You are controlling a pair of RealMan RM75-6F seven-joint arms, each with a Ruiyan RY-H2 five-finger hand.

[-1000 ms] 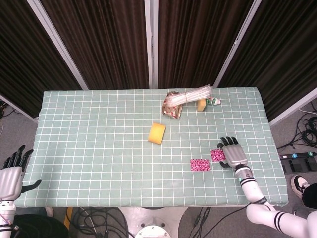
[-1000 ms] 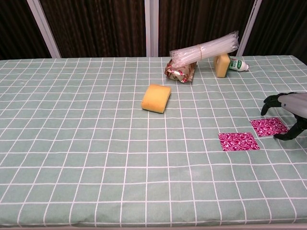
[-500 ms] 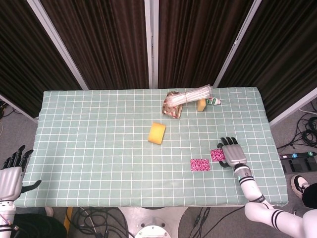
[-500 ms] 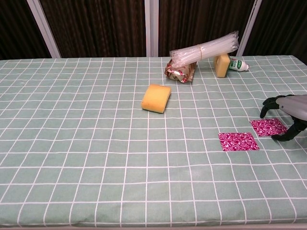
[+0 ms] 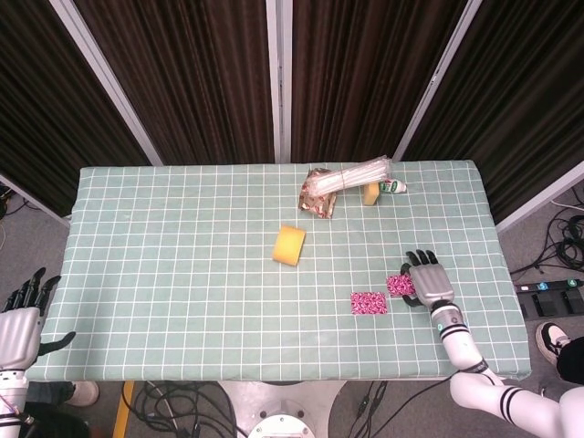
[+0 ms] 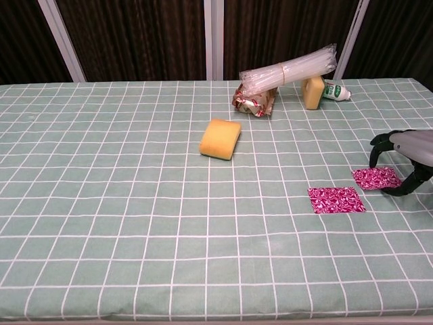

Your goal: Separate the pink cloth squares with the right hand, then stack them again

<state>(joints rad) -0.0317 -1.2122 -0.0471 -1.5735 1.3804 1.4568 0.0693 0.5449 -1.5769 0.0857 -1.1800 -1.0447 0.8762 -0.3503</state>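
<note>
Two pink cloth squares lie flat on the bench, apart from each other. One square [image 6: 377,178] sits right under the right robot hand [image 6: 406,157], between its curled fingertips [image 6: 374,158] and its thumb; whether they touch the cloth I cannot tell, and nothing is lifted. The other square [image 6: 336,200] lies just beside that hand, toward the robot's left and a little nearer the robot's body.

The separating looks done, so the step in hand is likely the restack. To do it well, the right robot hand should pinch the square beneath it near one edge, lift it clear without dragging, carry it over its neighbour, and lay it down with corners matched.

Well beyond the hand are a yellow sponge [image 6: 220,139], a foil packet [image 6: 254,101] and a bundle of clear straws [image 6: 289,69]. The left robot hand [image 5: 20,321] hangs off the bench with fingers spread, holding nothing.
</note>
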